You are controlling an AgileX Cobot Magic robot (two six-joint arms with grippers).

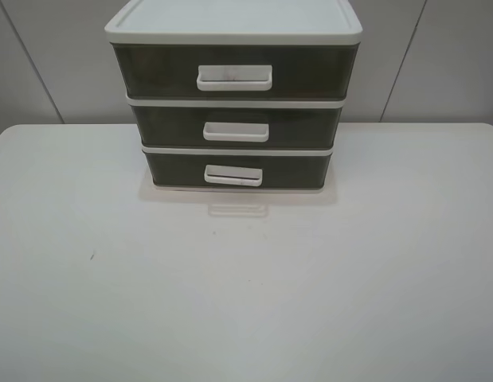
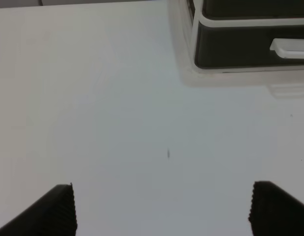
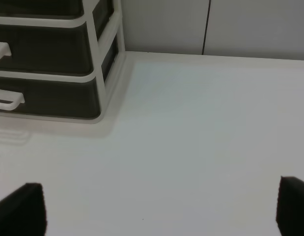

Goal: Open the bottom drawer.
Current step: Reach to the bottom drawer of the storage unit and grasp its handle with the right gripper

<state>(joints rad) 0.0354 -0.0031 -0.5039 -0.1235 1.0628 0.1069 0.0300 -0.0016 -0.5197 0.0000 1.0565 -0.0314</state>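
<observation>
Left wrist and right wrist views: your left gripper (image 2: 161, 214) and right gripper (image 3: 159, 211) hang, jaws spread wide, over the white table (image 1: 246, 302), well apart from the bottom drawer (image 1: 298, 169), closed flush in the chest (image 1: 230, 28) near the far edge.

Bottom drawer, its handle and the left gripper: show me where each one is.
bottom drawer (image 1: 176, 168): high view, dark front panel.
handle (image 1: 233, 179): high view, lower bar of white loop.
left gripper (image 2: 162, 206): left wrist view, midway between fingertips.

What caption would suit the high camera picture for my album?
Three-drawer chest on a white table, every drawer shut, the bottom drawer not yet opened.
</observation>
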